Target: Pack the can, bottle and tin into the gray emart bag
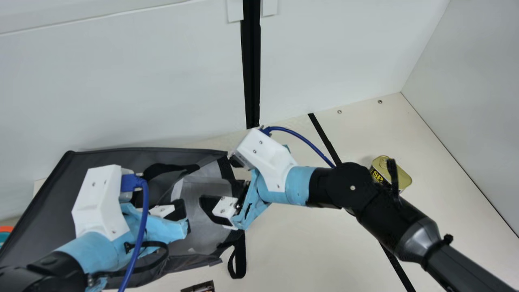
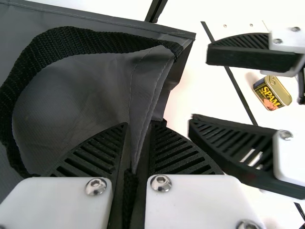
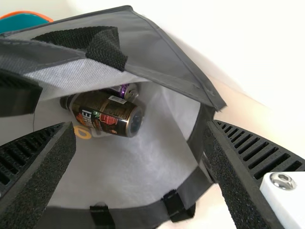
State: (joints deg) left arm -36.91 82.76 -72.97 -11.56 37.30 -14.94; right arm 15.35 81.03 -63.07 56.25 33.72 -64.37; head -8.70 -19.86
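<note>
Bottle (image 3: 102, 112) and can (image 3: 129, 91) in bag (image 1: 50, 198)

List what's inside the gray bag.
A dark bottle on its side, a can beyond it. Bottle and bag wall hide most of the can; anything else behind them can't be seen.

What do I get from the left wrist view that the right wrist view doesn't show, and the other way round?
Left wrist view: the tin on the table, and the left gripper pinching the edge of the bag.

Right wrist view: the bottle and can lying inside the bag, plus a teal container with an orange rim.

Both: the bag, black strap and right gripper, open.
</note>
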